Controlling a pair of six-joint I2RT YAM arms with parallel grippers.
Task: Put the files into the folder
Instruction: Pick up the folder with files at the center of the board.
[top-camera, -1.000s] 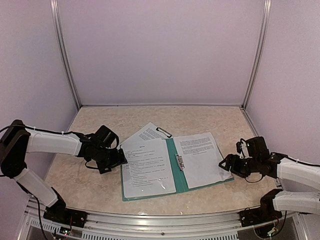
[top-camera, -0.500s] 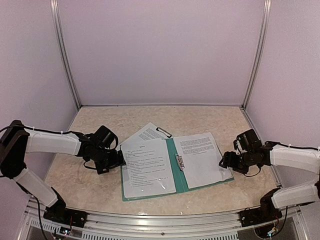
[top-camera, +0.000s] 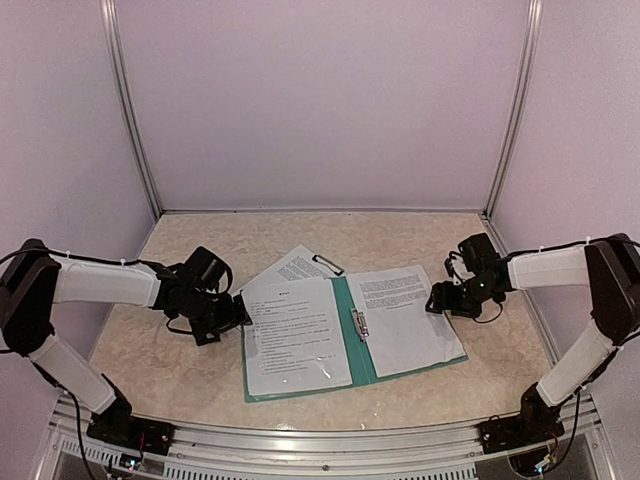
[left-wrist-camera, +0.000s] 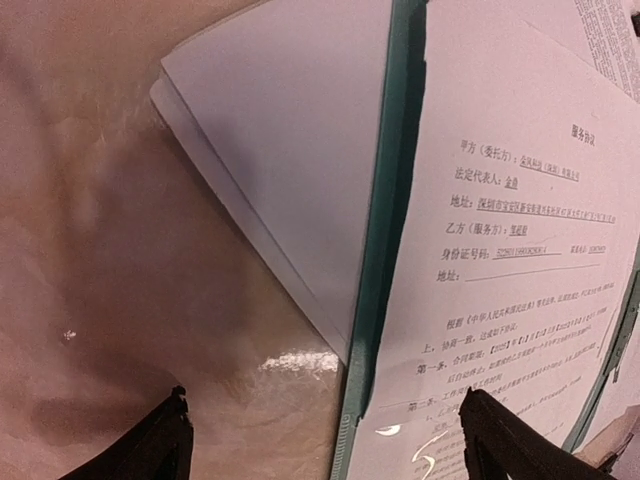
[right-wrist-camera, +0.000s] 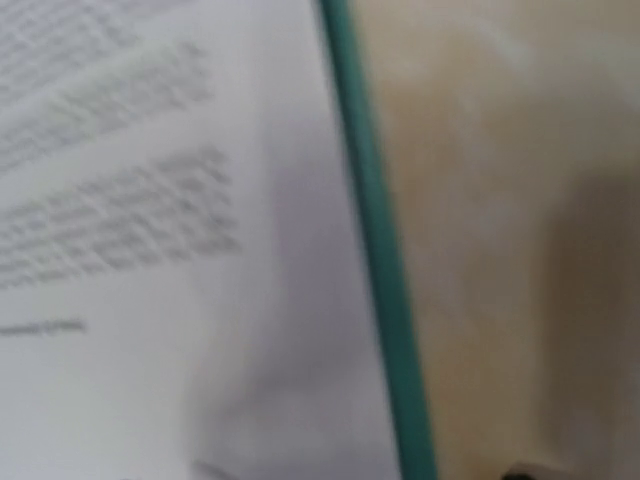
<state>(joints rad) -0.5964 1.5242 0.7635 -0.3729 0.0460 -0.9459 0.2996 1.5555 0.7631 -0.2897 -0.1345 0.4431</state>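
Observation:
The dark teal folder (top-camera: 345, 352) lies open in the middle of the table, with a small metal clip (top-camera: 360, 323) at its spine. One printed sheet (top-camera: 295, 335) lies on its left half and another (top-camera: 400, 310) on its right half. More white sheets (top-camera: 293, 266) lie partly under its far left corner. My left gripper (top-camera: 238, 315) is low at the folder's left edge. In the left wrist view its jaws (left-wrist-camera: 325, 440) are open and straddle the teal edge (left-wrist-camera: 378, 290) and the sheet (left-wrist-camera: 510, 250). My right gripper (top-camera: 437, 303) is at the right sheet's edge. Its blurred wrist view shows paper (right-wrist-camera: 150, 250) and the teal edge (right-wrist-camera: 375, 270), but not the fingers.
A black clip (top-camera: 327, 265) lies by the sheets behind the folder. The beige table (top-camera: 200, 370) is walled at the back and both sides, with metal posts in the far corners. A stack of blank-faced sheets (left-wrist-camera: 290, 150) pokes out left of the folder.
My right arm has swung a little toward the back of the table, up to the right sheet's edge. My left gripper has barely shifted at the folder's left edge.

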